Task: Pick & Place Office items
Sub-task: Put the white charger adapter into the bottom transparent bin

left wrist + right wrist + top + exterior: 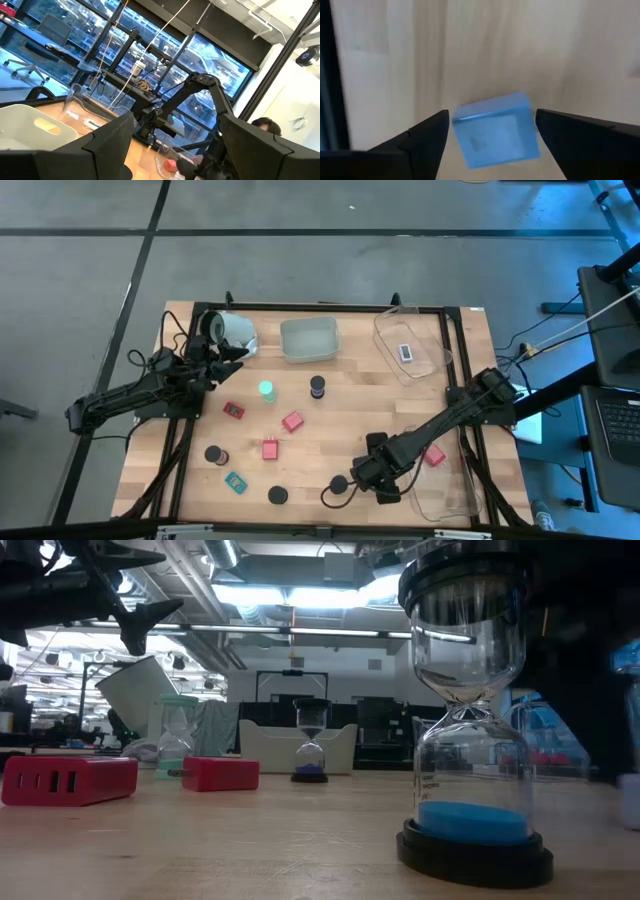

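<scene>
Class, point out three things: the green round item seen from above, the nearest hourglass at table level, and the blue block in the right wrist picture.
Green round item (266, 390), high view, its top.
Hourglass (470, 755), low view, lower bulb.
Blue block (496, 129), right wrist view, top face.

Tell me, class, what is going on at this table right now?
A two-armed robot is sorting small office items on a wooden table. The right gripper is low over the table with its fingers open on either side of a small blue block, not yet gripping it. The left gripper is open and holds nothing, near a white cup lying on its side. Red blocks and sand timers lie scattered about; one red block is already in a clear tray.
</scene>
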You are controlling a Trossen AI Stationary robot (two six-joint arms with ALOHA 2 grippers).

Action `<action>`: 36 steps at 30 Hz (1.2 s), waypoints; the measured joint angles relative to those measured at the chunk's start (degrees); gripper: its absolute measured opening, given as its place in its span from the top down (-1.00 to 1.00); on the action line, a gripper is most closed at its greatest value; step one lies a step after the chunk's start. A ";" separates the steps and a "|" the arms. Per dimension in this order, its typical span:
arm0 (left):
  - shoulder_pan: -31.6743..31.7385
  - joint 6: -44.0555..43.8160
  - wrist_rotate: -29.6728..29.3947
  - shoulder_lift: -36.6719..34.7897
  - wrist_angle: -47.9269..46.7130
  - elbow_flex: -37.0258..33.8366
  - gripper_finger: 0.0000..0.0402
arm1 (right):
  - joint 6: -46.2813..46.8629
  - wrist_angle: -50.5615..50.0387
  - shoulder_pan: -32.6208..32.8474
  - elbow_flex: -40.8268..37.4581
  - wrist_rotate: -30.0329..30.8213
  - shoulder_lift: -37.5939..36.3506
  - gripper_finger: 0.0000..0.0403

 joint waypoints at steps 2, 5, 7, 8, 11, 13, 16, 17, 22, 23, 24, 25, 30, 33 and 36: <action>0.00 0.00 -0.02 0.00 0.01 0.00 -0.48 | -0.47 -0.19 0.00 0.00 -0.36 0.56 -0.51; 0.01 0.00 -0.02 0.00 -0.02 0.00 -0.48 | -2.27 -0.21 0.00 -0.02 -0.32 0.74 -0.56; 0.02 0.00 -0.07 0.02 -0.04 0.00 -0.48 | -3.66 -0.06 0.00 -0.02 0.09 0.72 -0.59; 0.02 0.00 -0.09 0.01 -0.03 0.00 -0.48 | -4.06 -0.25 0.00 -0.02 0.49 0.72 -0.61; 0.02 0.00 -0.10 0.00 -0.02 0.00 -0.48 | -4.95 -0.97 0.00 0.27 0.58 0.74 -0.63; -0.01 0.00 -0.17 0.00 0.00 0.00 -0.48 | -3.36 -3.17 -0.01 1.65 0.37 0.74 -0.63; 0.02 0.00 -0.17 0.00 -0.02 0.00 -0.48 | 4.12 -6.10 -0.07 4.57 -0.26 0.74 -0.63; 0.00 0.00 -0.17 0.00 -0.02 0.00 -0.48 | 7.13 -7.60 -0.07 5.61 -0.32 0.74 -0.63; 0.01 2.38 -0.20 0.02 -0.02 0.00 -0.48 | 22.27 -9.48 -0.07 7.27 -5.26 0.83 -0.63; 0.02 2.78 -0.20 0.02 0.00 0.00 -0.48 | 24.66 -9.74 -0.07 7.26 -7.35 1.24 -0.63; 0.02 3.08 -0.20 0.00 -0.02 0.00 -0.48 | 26.76 -9.86 -0.07 7.28 -9.19 1.73 -0.63; 0.00 3.47 -0.20 0.00 -0.02 0.00 -0.48 | 28.20 -10.36 -0.07 7.27 -10.59 2.26 -0.63; 0.00 4.99 -0.22 0.01 0.00 0.00 -0.48 | 28.13 -11.63 -0.11 7.26 -12.52 4.54 -0.63; 0.01 4.98 -0.22 0.00 0.00 0.00 -0.48 | 26.56 -14.07 -0.81 7.34 -12.53 5.09 -0.63; 0.01 4.98 -0.22 0.01 -0.01 0.00 -0.48 | 26.45 -16.91 -1.91 7.23 -12.51 5.32 -0.63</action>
